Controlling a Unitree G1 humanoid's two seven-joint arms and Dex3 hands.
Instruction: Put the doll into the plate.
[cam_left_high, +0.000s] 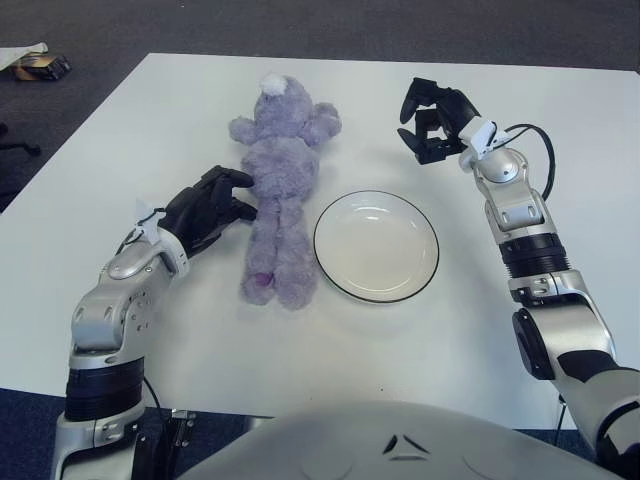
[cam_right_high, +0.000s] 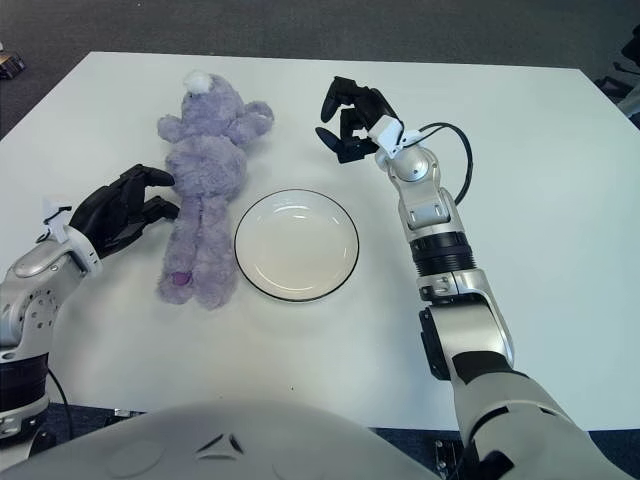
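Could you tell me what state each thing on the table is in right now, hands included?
doll: lying flat on the table beside the plate, head away from the robot, not grasped.
plate: upright on the table, nothing in it.
left hand: fingers open, tips at the doll's side.
right hand: raised beyond the plate, fingers curled but apart, holding nothing.

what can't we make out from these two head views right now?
- Left hand against the doll: both views leave unclear whether the fingertips grip the fur or only touch it.
- Doll's face: turned down or away; only its back and a white tuft show.
- Object on the floor, top left of the left eye view: too small to identify.
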